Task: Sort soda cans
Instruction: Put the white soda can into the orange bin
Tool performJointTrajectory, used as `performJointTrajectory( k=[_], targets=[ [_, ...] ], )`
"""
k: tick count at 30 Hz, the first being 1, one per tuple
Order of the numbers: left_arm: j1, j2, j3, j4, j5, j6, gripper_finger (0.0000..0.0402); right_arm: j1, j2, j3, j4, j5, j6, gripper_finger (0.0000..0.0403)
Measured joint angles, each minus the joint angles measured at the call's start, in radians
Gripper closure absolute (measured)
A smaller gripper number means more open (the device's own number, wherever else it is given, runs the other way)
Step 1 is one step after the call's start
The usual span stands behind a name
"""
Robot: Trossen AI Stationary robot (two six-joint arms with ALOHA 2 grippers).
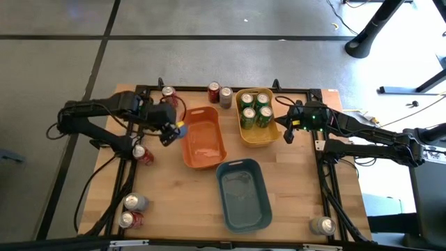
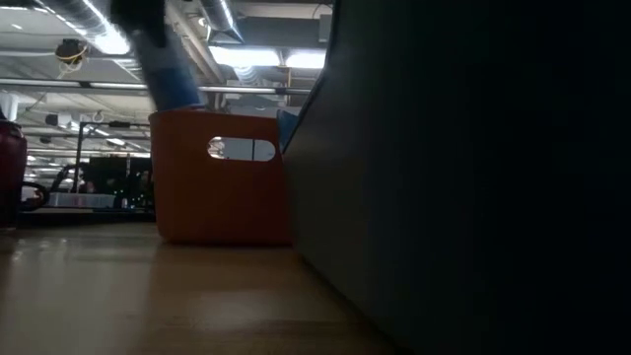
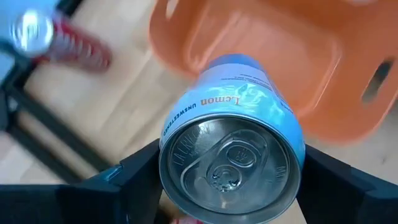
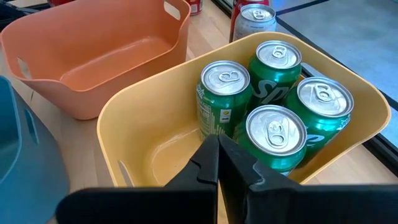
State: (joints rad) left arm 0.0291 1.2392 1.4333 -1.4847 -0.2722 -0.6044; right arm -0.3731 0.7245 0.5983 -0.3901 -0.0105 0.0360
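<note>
My left gripper [image 1: 171, 130] holds a pale blue soda can [image 3: 239, 99] with a silver top, beside the orange bin's [image 1: 203, 139] left rim. The low view shows that can [image 2: 170, 69] tilted above the bin's [image 2: 222, 187] rim. My right gripper [image 4: 217, 163] is shut and hovers over the yellow bin [image 4: 143, 118], which holds several upright green cans [image 4: 273, 81]. Two red cans and a silver one [image 1: 226, 96] stand at the far edge. A red can [image 1: 142, 154] stands near the left arm, and others [image 1: 131, 210] sit near the front left corner. My left gripper pinches the pale blue can between its two fingers [image 3: 140, 171], one on each side of the upper wall just below the top rim [image 3: 171, 137]. The can is lifted clear and tilted, its silver top toward the wrist and its bottom pointing at the orange bin.
The blue-grey bin [image 1: 244, 194] sits near the front middle and fills the low view's right side. One silver can [image 1: 322, 225] stands at the front right corner. Bare wood lies between the bins and the left-hand cans. Black frame rails run along the table's edges.
</note>
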Motion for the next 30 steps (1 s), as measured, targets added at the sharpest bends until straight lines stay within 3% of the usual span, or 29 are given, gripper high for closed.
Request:
performJointTrajectory(
  k=[9, 30],
  targets=[
    [0.105, 0.089, -0.003, 0.262, -0.082, 0.221, 0.0118, 0.0, 0.006, 0.0, 0.03, 0.037, 0.045, 0.0397],
    [0.215, 0.518, -0.004, 0.265, -0.021, 0.34, 0.0117, 0.0, 0.099, 0.0, 0.037, 0.045, 0.058, 0.0397]
  ],
)
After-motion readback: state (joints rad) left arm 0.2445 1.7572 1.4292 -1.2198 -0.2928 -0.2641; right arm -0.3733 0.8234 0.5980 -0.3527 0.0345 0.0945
